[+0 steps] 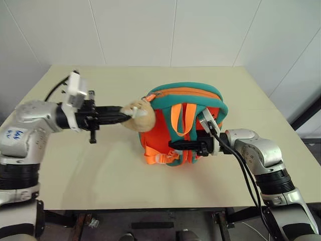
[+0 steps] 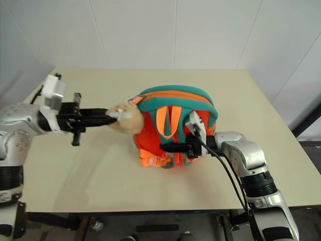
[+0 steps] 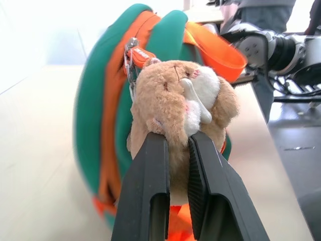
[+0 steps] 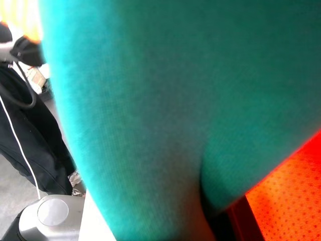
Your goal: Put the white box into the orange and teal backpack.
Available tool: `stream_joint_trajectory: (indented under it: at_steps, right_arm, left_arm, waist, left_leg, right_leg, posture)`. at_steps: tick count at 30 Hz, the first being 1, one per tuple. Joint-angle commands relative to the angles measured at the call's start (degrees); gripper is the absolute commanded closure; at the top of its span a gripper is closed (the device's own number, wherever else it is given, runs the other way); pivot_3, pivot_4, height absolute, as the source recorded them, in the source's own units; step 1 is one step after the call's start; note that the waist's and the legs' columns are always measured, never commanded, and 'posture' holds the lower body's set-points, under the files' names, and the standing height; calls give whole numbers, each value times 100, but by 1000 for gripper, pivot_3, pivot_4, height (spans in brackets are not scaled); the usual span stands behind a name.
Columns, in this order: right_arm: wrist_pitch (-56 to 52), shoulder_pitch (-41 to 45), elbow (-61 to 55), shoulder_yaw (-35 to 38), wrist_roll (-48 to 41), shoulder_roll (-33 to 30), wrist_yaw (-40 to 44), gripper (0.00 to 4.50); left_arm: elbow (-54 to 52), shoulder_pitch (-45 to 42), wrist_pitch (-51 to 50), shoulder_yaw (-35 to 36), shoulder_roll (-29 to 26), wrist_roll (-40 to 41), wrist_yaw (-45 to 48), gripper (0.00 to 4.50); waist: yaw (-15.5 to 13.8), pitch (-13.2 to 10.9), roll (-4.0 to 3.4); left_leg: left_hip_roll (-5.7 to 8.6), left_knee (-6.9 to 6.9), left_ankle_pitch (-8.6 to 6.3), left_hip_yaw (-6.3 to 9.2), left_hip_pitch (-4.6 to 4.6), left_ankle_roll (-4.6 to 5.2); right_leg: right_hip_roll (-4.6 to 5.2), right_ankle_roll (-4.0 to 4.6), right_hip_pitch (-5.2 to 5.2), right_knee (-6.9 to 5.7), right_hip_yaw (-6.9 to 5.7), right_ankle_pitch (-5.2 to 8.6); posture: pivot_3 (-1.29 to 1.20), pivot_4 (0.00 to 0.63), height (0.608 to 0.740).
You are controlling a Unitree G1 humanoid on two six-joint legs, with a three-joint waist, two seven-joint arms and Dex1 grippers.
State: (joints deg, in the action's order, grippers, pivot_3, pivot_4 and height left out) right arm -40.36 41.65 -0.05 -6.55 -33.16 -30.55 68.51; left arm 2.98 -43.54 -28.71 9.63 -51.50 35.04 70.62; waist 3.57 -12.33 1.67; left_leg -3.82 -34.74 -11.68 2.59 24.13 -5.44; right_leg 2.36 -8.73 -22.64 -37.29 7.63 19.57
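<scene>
The orange and teal backpack (image 1: 186, 96) stands upright in the middle of the beige table (image 1: 95, 170), its straps facing me. A tan plush piece (image 1: 141, 118) hangs from the zipper pull on its left side. My left gripper (image 1: 123, 114) reaches in level from the left and is shut on that plush; the left wrist view shows both fingers (image 3: 150, 170) pinching it. My right gripper (image 1: 173, 144) comes in from the right, low on the backpack, and is shut on a teal strap (image 4: 150, 110) among the orange webbing. The white box is out of view.
The table's front edge (image 1: 150, 207) runs just below both arms, and a white panelled wall (image 1: 150, 30) stands behind the far edge. A black cable (image 1: 246, 173) trails along my right forearm.
</scene>
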Motion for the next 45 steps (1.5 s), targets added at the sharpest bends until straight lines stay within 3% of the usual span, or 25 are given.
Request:
stream_joint_trajectory:
  at_steps: [1, 5, 14, 17, 22, 30, 35, 42, 44, 45]
  right_arm:
    - [-31, -75, -211, 59, -49, -22, -62, 4500]
    - [-90, -189, -347, 167, -113, -53, -205, 4500]
    - [-278, -445, -676, 316, -303, 36, -610, 4500]
    - [-301, -532, -764, 352, -378, 103, -766, 4500]
    - [-341, -671, -918, 414, -456, 158, -921, 4500]
    - [-266, -670, -823, 433, -447, 109, -889, 4500]
    - [-262, -660, -756, 436, -455, 215, -986, 4500]
    - [194, -748, -798, 584, -324, 275, -1112, 4500]
    - [532, -788, -785, 642, -162, 203, -1091, 3827]
    - [608, -818, -811, 727, -190, 80, -950, 3551]
  left_arm:
    - [961, -73, 439, 371, -372, -353, 61, 4207]
    - [1691, 506, 1137, 89, -241, -892, 61, 4207]
    - [1876, 1034, 2054, -686, 1448, -1462, -480, 4207]
    - [1806, 1143, 2235, -887, 1727, -1616, -501, 4207]
    - [1773, 983, 2396, -652, 1817, -1510, -577, 4207]
    - [1906, 554, 2339, -509, 1136, -1570, -279, 4207]
    - [1606, 995, 2288, -898, 1299, -1734, -208, 4207]
    - [1106, 1394, 1764, -767, 1414, -1491, -431, 4207]
    - [1044, 1312, 1562, -582, 1404, -1373, -614, 4224]
    - [941, 1267, 1381, -505, 1337, -1337, -719, 3926]
  waist:
    - [6, 0, 0]
    - [-3, 1, -2]
    - [-76, 3, 3]
    - [-100, 3, 3]
    - [-190, 3, 3]
    - [-155, 3, 3]
    - [-139, 3, 2]
    - [-164, 3, 2]
    - [-171, 3, 3]
    - [-173, 3, 2]
  left_leg:
    - [0, 5, 0, 0, 0, 0]
    - [0, 19, 0, -2, 0, 0]
    - [0, 16, 0, -1, 2, -1]
    - [0, 5, 0, -1, 0, 0]
    - [1, -7, 0, 0, -1, 0]
    - [1, -3, -1, 0, 2, 1]
    - [0, 24, 0, 0, 1, 1]
    - [0, 28, -1, -1, 1, 1]
    - [0, 28, -1, -1, 1, 1]
    - [0, 27, 0, 0, 1, 1]
  right_leg:
    - [0, 2, -3, 0, 0, 1]
    - [1, 6, -6, 4, 0, 6]
    - [2, 6, -2, 8, -2, 6]
    - [2, 4, 2, 0, -2, 4]
    - [2, 2, 6, -2, -1, 2]
    - [1, 0, 4, 5, -1, -1]
    - [1, 1, 4, 23, -1, 0]
    - [2, 2, 4, 27, -1, 1]
    - [1, 2, 3, 26, -2, 1]
    - [1, 2, 3, 27, -2, 0]
  posture:
    - [0, 150, 740]
    - [0, 150, 740]
    - [0, 150, 740]
    - [0, 150, 740]
    - [0, 150, 740]
    - [0, 150, 740]
    - [0, 150, 740]
    - [0, 150, 740]
    - [0, 150, 740]
    - [0, 150, 740]
